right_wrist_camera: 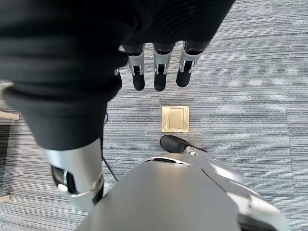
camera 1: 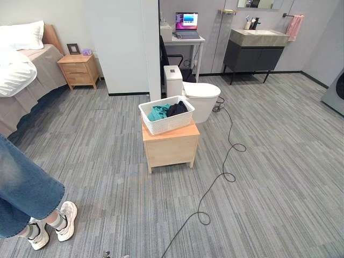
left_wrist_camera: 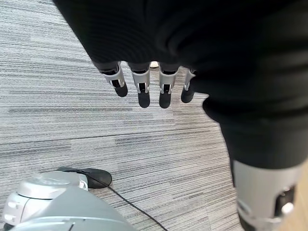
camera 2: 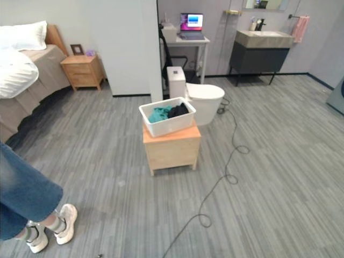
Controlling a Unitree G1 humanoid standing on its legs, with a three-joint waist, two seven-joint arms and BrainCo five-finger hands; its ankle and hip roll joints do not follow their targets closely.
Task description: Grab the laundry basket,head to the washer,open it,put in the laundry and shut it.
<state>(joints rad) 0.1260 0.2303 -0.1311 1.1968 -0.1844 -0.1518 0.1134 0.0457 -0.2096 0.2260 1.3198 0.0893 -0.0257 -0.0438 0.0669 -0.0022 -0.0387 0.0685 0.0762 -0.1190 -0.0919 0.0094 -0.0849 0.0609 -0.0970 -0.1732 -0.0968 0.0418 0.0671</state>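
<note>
I'm in a mock studio flat: bed (camera 1: 24,75) at 10 o'clock, toilet (camera 1: 200,97) and vanity sink (camera 1: 258,37) at 1, washer (camera 1: 336,91) at 2.

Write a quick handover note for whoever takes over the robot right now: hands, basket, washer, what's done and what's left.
Left hand: open, hanging over the floor, holding nothing.
Right hand: open, hanging over the floor, holding nothing.
The laundry basket, with clothes in it, sits on the small wooden cabinet ahead.
The washer is at the far right.
Done: nothing.
Left: grab the basket, carry it to the washer, open it, load it, shut it.
</note>
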